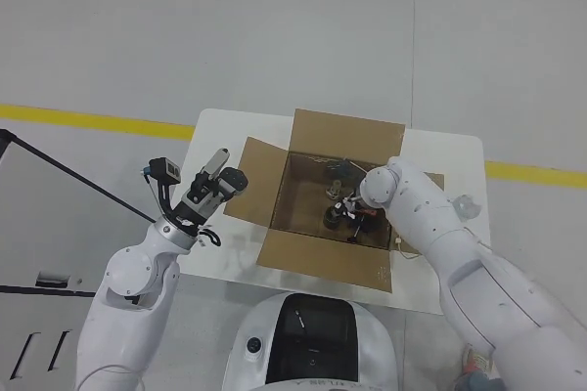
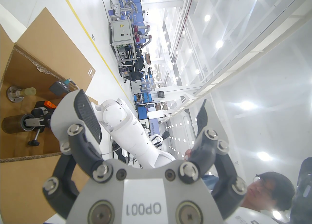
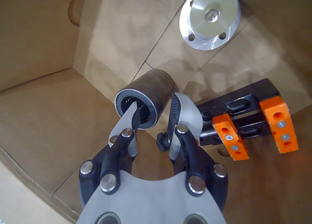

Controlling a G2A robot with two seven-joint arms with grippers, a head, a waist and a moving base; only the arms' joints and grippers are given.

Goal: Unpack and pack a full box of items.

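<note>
open around the dark cylinder's wall, my right claw (image 3: 154,105) sits inside the cardboard box (image 3: 36,40), one finger in the bore, one outside. a black-and-orange clamp (image 3: 246,122) lies just beside it, a metal flange (image 3: 209,18) beyond. my left claw (image 2: 141,99) hangs open outside the box.

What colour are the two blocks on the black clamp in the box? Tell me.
The blocks are orange, clearest in the right wrist view.
</note>
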